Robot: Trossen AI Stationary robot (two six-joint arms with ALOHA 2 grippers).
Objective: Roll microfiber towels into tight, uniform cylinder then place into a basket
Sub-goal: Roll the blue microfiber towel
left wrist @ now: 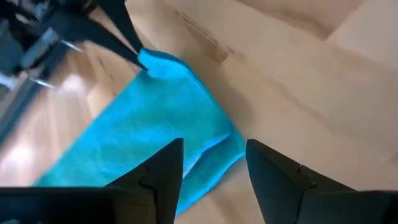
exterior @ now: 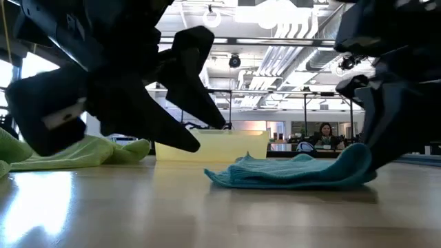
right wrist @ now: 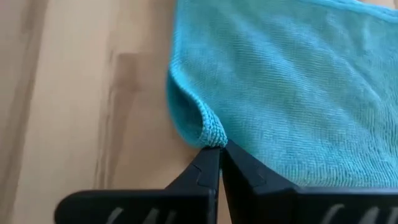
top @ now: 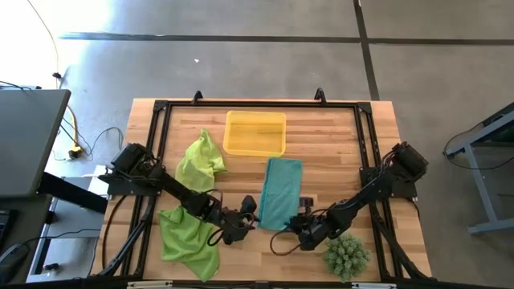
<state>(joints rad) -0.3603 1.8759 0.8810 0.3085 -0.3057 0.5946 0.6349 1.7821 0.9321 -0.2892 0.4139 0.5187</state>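
Note:
The teal towel [top: 281,193] lies spread on the table, its long way running from the near edge toward the yellow basket [top: 255,133]. My right gripper [right wrist: 219,152] is shut on the towel's near right corner. At the near left corner [left wrist: 227,142], my left gripper [left wrist: 214,171] hovers open, one finger on either side of it; I see no contact. One lime-green towel [top: 201,160] lies crumpled left of the basket. Another lime-green towel [top: 189,241] lies at the near left. My right gripper pinches the teal towel's near right corner [right wrist: 210,132] between its two fingertips, right at the hemmed edge. The fingers slant down from the table's near right. The corner is raised a little off the wood [exterior: 358,157], and the remainder of the towel lies flat.
A spiky green ball-shaped plant [top: 347,255] sits at the near right, close in front of my right arm. A black frame [top: 161,112] runs along the table's edges. Bare wood shows between the teal towel and the right rail.

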